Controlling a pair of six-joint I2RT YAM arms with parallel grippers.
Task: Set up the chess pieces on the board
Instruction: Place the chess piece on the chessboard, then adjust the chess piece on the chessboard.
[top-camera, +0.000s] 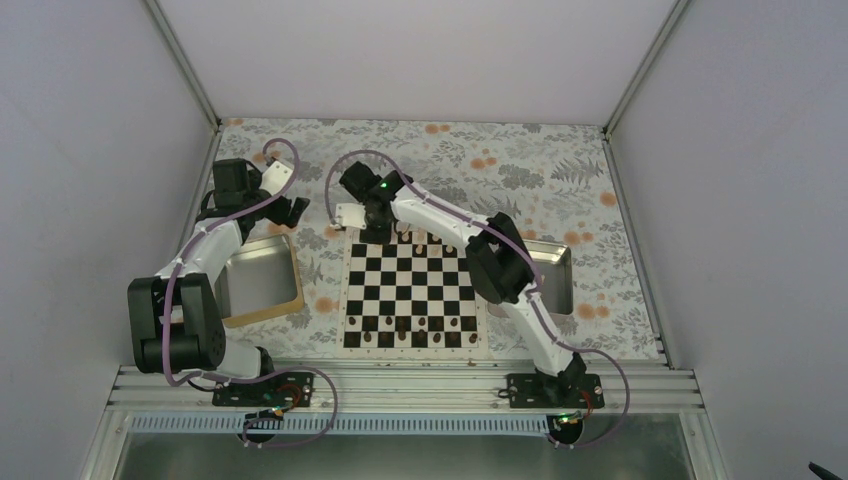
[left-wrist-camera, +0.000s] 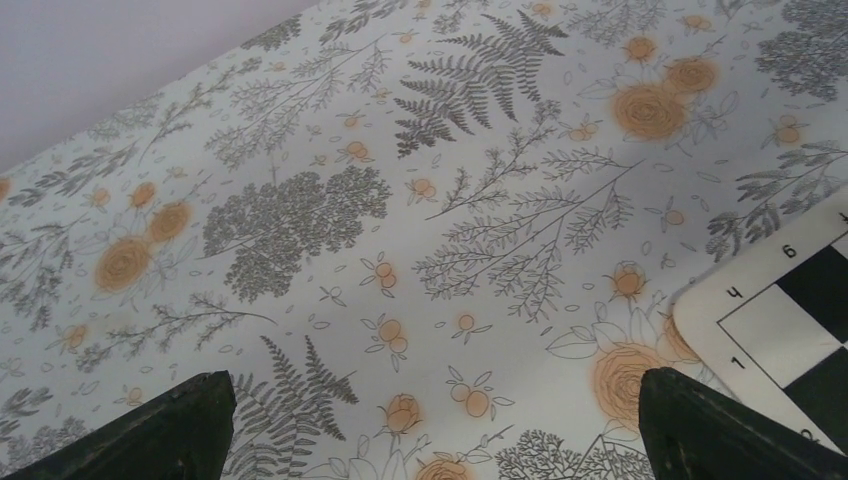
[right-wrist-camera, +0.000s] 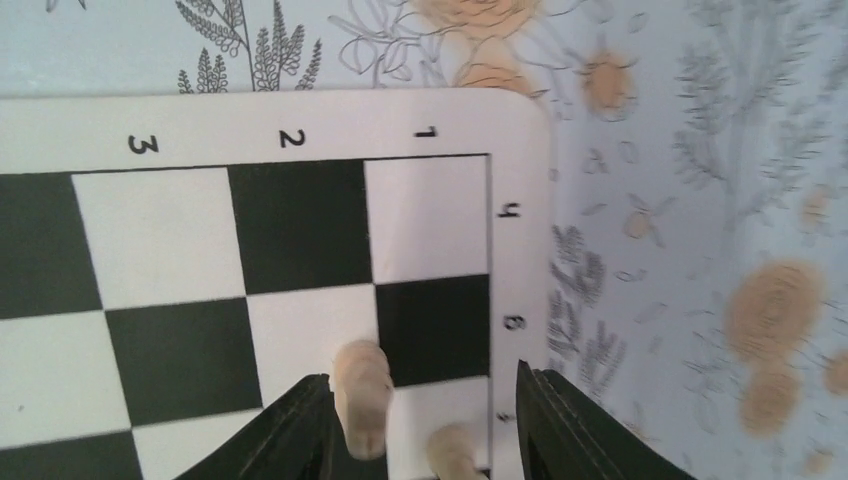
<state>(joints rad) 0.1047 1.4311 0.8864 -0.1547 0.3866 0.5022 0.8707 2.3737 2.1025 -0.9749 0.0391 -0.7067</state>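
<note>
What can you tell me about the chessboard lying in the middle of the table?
The chessboard is a flat square sheet of black and white checks with a thin pale border, rounded corners and printed numbers along the edges. It lies flat on the flowered tablecloth. Small chess pieces stand along its far and near edges; the middle rows look bare. The right gripper hovers, jaws apart, over its far left corner.

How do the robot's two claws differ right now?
The left gripper hangs over flowered tablecloth, nothing between its jaws; the right gripper hangs over the board's corner, a tan chess piece between its jaws. The left gripper's jaws stand wider than the right gripper's. Both are open.
</note>
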